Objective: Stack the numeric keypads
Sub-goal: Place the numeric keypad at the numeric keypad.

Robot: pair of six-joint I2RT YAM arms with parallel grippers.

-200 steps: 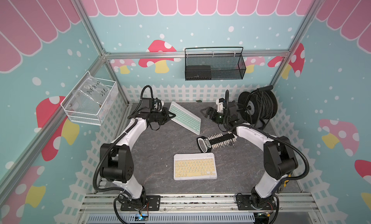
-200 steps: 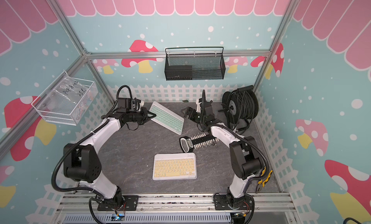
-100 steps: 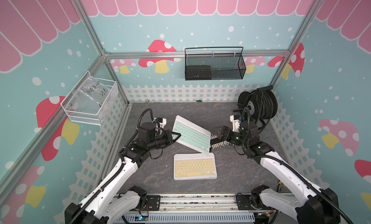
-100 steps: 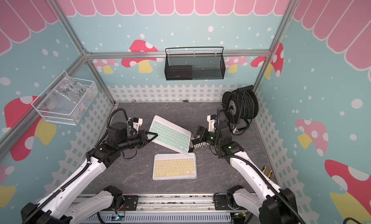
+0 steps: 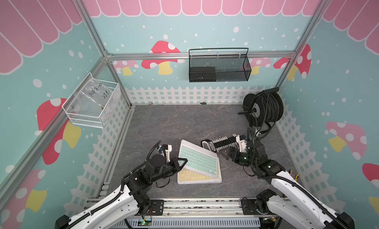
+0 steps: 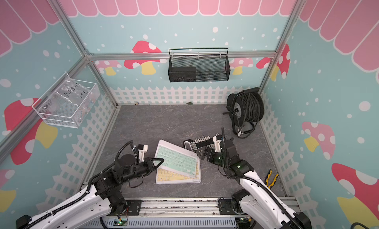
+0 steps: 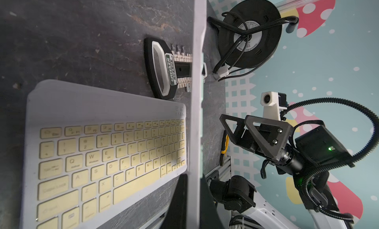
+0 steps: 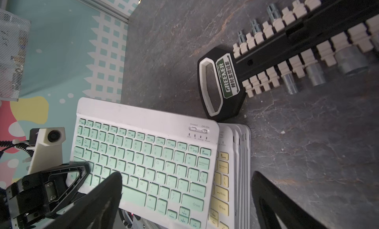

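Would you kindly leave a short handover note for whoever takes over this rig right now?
Left gripper: shut on the short edge of the mint keyboard, holding it askew over the stack.
Right gripper: open, empty, beside the mint keyboard's other end.
Stack: several keyboards, yellow keyboard on top.
Done: stack built up to the yellow keyboard.
Left: square the mint keyboard with the stack, lower it, release.

Lab robot cell: aluminium frame [image 5: 270, 54], mushroom-print walls [image 5: 205, 31].
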